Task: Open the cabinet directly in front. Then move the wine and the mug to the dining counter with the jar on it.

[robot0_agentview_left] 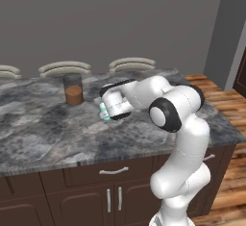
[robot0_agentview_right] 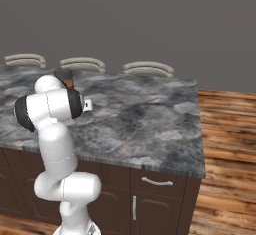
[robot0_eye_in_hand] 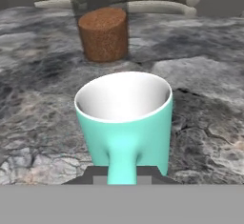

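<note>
Teal mug held over the marbled dining counter

The smooth, flared mug (robot0_eye_in_hand: 125, 123) with its pale inside sat in the gripper (robot0_eye_in_hand: 122, 173), jaws pinched narrow on its handle, above the veined grey stone dining counter (robot0_agentview_left: 43, 133), near the cylindrical glass jar (robot0_eye_in_hand: 103, 35) of brown contents.

The arm hides most of the mug (robot0_agentview_left: 103, 111) and part of the jar (robot0_agentview_right: 66, 79).

A: Any lettering to read on the mug (robot0_eye_in_hand: 125, 123)?
B: None, its teal wall is plain.
A: And the jar (robot0_eye_in_hand: 103, 33) toward the counter's (robot0_eye_in_hand: 200, 75) far edge?
B: Bare glass, brown fill, no label. The marbled stone carries no marks or numbers either.
</note>
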Available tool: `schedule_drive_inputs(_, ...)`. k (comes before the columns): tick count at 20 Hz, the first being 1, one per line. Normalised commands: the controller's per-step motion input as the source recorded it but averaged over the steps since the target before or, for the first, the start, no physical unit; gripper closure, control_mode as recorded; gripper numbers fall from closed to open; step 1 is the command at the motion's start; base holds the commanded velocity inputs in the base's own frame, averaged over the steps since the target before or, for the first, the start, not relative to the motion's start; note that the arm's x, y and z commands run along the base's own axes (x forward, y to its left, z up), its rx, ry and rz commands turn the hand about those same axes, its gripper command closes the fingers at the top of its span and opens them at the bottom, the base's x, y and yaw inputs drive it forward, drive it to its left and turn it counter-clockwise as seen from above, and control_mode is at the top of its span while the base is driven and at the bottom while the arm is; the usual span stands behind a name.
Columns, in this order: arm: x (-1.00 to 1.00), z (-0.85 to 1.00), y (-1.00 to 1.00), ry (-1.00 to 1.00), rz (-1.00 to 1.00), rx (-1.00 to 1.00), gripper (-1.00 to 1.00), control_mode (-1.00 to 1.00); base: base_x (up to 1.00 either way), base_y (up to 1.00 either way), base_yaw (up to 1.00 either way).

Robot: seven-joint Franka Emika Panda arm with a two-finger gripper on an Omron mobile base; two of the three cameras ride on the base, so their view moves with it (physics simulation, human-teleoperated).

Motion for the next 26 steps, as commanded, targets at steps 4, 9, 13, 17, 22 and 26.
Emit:
schedule_drive_inputs(4, 0.54, -0.52, 0.06, -0.06, 0.0, -0.08, 1.0, -1.0, 0.0, 0.0, 0.0)
schedule_drive_inputs(9, 0.14, -0.2, 0.01, -0.01, 0.0, -0.03, 1.0, -1.0, 0.0, 0.0, 0.0)
schedule_drive_inputs(13, 0.28, -0.05, 0.0, 0.0, 0.0, 0.0, 1.0, -1.0, 0.0, 0.0, 0.0)
schedule_drive_inputs(17, 0.75, -0.25, 0.0, -0.05, 0.0, 0.0, 1.0, -1.0, 0.0, 0.0, 0.0)
schedule_drive_inputs(22, 0.03, 0.0, 0.0, 0.0, 0.0, 0.0, 1.0, -1.0, 0.0, 0.0, 0.0)
schedule_drive_inputs(26, 0.3, -0.02, 0.0, 0.09, 0.0, 0.06, 1.0, -1.0, 0.0, 0.0, 0.0)
